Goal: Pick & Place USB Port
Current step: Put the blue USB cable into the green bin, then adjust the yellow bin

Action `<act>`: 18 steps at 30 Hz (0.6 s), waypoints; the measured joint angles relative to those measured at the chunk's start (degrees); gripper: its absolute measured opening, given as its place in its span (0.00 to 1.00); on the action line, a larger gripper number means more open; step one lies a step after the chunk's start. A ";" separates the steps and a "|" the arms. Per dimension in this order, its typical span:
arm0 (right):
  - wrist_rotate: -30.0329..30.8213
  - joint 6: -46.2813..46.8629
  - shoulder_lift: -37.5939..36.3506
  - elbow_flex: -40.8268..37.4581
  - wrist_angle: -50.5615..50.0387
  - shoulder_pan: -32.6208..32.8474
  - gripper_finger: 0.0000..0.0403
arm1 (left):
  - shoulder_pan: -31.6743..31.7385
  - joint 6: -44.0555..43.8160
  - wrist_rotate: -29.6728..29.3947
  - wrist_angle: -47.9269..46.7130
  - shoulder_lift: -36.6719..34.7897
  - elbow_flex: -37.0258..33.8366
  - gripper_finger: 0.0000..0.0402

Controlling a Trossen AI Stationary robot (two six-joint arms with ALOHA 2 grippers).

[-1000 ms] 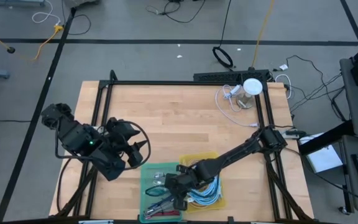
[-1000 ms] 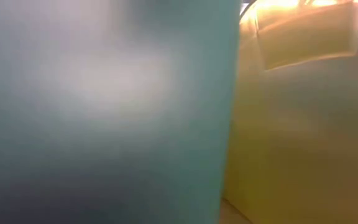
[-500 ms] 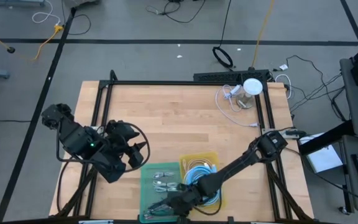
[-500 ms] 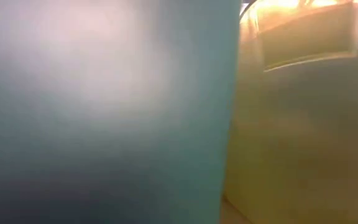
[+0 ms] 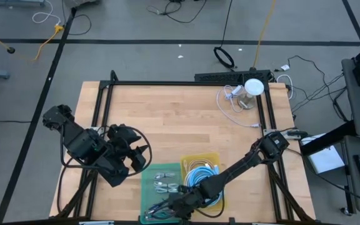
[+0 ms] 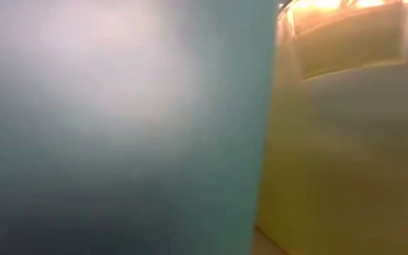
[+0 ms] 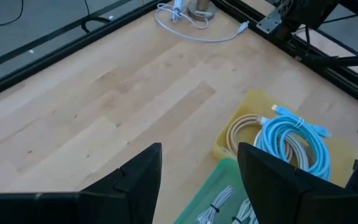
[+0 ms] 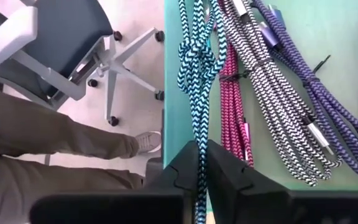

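Note:
A green tray (image 5: 150,174) at the table's near edge holds several braided USB cables: teal-and-black (image 8: 194,62), pink (image 8: 230,106), black-and-white (image 8: 272,93) and purple (image 8: 328,118). My right gripper (image 5: 165,206) reaches slanting down over the tray's near end and is shut on the teal-and-black cable. Beside it, a yellow tray (image 5: 212,157) holds a coiled light-blue cable (image 7: 291,137) and a beige one (image 7: 241,127). My left gripper (image 5: 139,156) hangs open above the table to the left of the green tray, with nothing between its fingers (image 7: 148,168). My right gripper (image 8: 198,146) pinches the teal-and-black cable (image 8: 197,134) between its two fingers. The fingers come slanting down from the table's right, and the cable runs forward out from between them, along their line. Beyond the fingertips the cable lies on the green tray floor (image 8: 291,37).
A white round thing with a white cord (image 5: 253,87) stands at the far right corner. A power strip (image 5: 230,77) lies past the far edge. Past the near edge are a person's legs (image 8: 55,137) and an office chair (image 8: 73,43). The tray walls (image 6: 119,127) fill the low view.
My right gripper has swung from the boundary of the two trays straight toward the table's near edge, down over the green tray's near end. This uncovered the light-blue coil in the yellow tray.

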 joint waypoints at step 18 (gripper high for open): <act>10.42 -4.50 -6.30 0.02 -7.54 -4.74 0.38 | 3.21 1.36 0.35 -0.87 0.00 0.00 0.53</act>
